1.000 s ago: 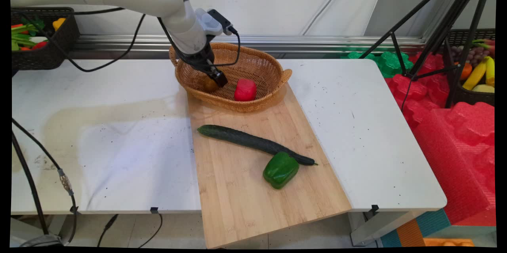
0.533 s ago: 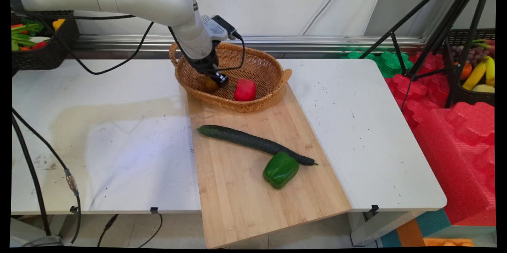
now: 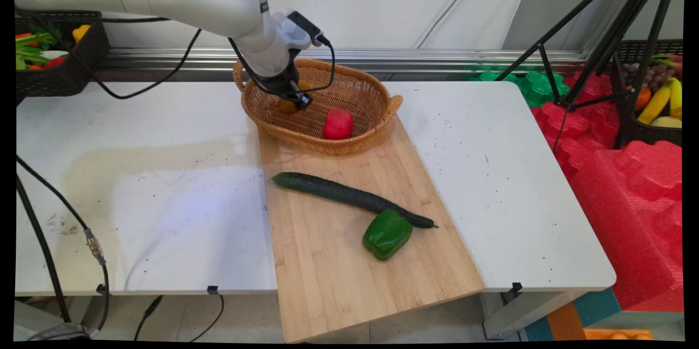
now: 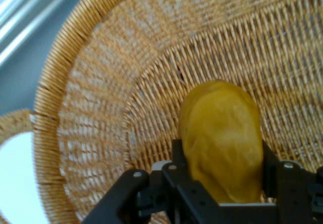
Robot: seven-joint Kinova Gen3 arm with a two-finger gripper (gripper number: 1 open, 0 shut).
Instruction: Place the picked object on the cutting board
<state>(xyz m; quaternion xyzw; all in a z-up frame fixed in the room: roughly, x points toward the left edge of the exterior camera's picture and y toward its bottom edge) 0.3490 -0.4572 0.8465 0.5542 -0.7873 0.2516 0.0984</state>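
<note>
Pinching a yellow-brown potato from both sides, the gripper hangs inside the left end of the wicker basket; the potato seems clear of the weave, its long axis running out along the fingers. Right of it a red pepper lies on the basket floor. Nearer, on the bamboo cutting board, a cucumber slants down-right, touching a green pepper.

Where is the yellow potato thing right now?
The yellow potato is held between the fingers of the end effector, over the left part of the wicker basket, left of the red pepper in the main view.
</note>
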